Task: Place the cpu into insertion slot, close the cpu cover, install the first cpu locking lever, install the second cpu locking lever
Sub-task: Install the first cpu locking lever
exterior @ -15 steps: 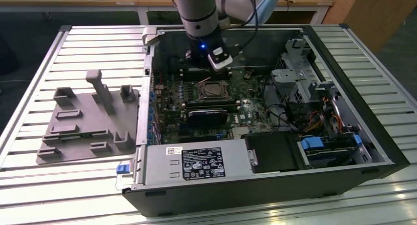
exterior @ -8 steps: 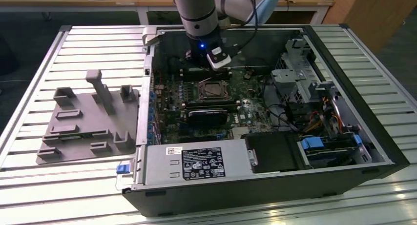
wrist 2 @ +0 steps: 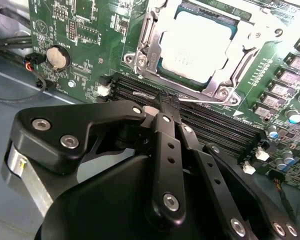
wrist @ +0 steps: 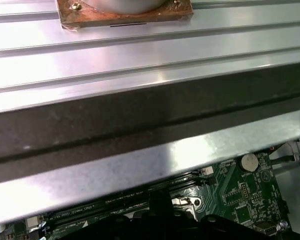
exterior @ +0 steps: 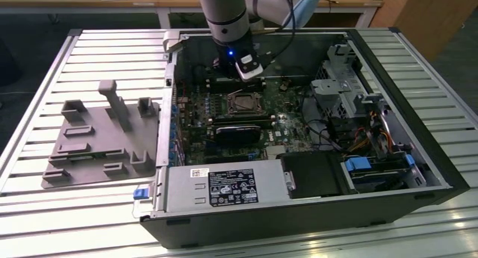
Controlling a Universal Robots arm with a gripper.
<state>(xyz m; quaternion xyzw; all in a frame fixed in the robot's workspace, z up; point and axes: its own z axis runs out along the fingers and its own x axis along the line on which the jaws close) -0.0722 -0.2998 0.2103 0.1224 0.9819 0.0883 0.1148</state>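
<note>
Motherboard (wrist 2: 80, 30), cpu (wrist 2: 200, 42) near tool (wrist 2: 168, 102)

The open-topped case (exterior: 314, 221) is leaving the insertion slot (exterior: 243, 103) reachable from straight above, where the gripper (exterior: 245, 81) is occupying the room over its far edge. A black block (exterior: 239, 134) is crowding the slot's near side, while the drive cage (exterior: 340, 84) and cables (exterior: 366, 137) are closing off the exterior view's right and the case's metal wall (exterior: 170, 81) the exterior view's left.
</note>
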